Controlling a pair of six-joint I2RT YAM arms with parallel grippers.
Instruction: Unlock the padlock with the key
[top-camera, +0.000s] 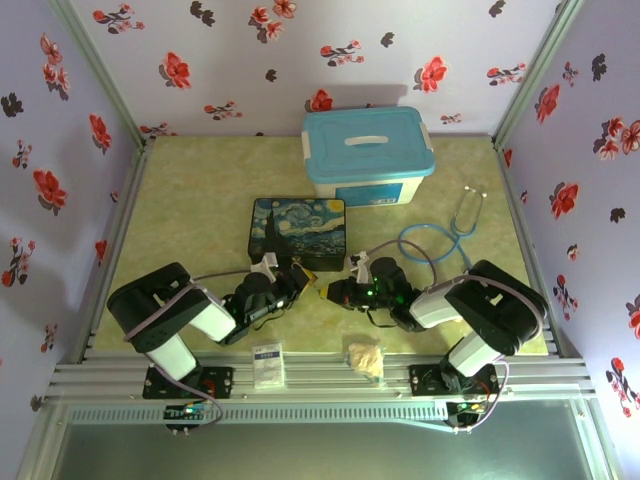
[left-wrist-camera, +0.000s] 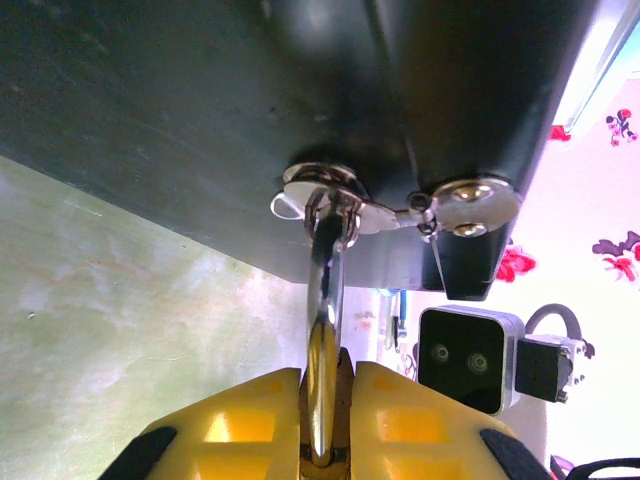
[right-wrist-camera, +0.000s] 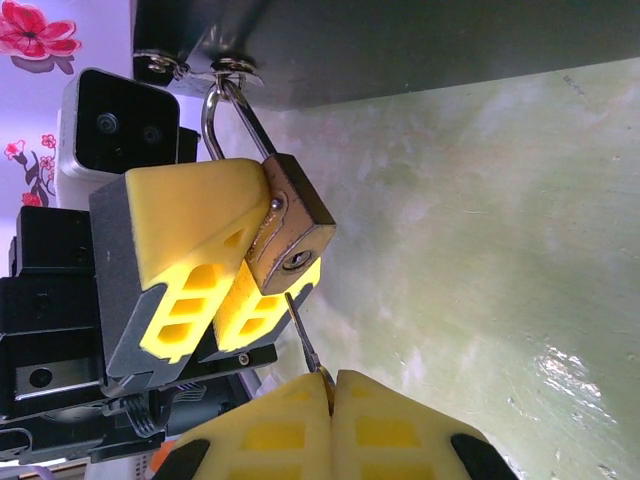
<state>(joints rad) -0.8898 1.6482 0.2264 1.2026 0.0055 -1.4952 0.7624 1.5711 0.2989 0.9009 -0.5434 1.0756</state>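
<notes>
Near the middle of the table's front edge, our right gripper (right-wrist-camera: 330, 385) has its yellow fingers (right-wrist-camera: 390, 430) pressed together on the key (right-wrist-camera: 303, 340), and the thin dark blade sticks up out of the pinch. The blade's tip stands just below the keyhole in the bottom face of the padlock (right-wrist-camera: 292, 225); we cannot tell whether it touches. Our left gripper (left-wrist-camera: 328, 390) is clamped on the padlock's brass body, one yellow finger on each flat side, so the lock shows edge-on in the left wrist view. The padlock sits tilted between the two grippers. Its silvery shackle (right-wrist-camera: 222, 115) runs up through the ring of the metal hasp (left-wrist-camera: 325, 185) on the dark near wall of the starry-night box (top-camera: 298, 232). Below lies the green marbled table (right-wrist-camera: 480, 220). Just behind the box stands a white plastic container (top-camera: 368, 155) with a light blue lid, and a blue stethoscope (top-camera: 447, 238) lies to its right. Close to the arm bases we see a small white card (top-camera: 267, 365) and a crumpled beige wad (top-camera: 365, 358).
</notes>
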